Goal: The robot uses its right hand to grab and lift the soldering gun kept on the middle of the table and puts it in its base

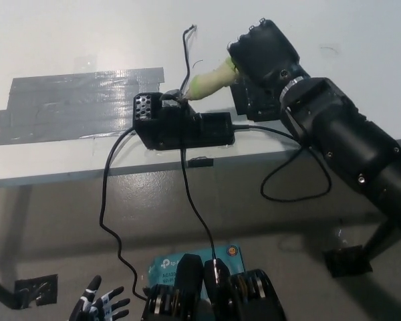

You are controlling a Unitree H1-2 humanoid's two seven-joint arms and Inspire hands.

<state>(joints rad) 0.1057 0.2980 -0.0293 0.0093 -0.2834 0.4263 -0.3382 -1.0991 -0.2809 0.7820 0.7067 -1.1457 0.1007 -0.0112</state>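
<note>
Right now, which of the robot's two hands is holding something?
The black right hand, up over the table. It is closed around the yellow-green soldering gun. The white left hand sits low at the bottom left, fingers spread, holding nothing.

The soldering gun [209, 80] has a pale yellow-green handle and is tilted, with its thin tip pointing down to the left. The tip end sits at the top of the base [180, 126]. The base is a black box with a small grid of holes on its left end, and it lies near the front edge of the white worktop [87, 33].
</note>
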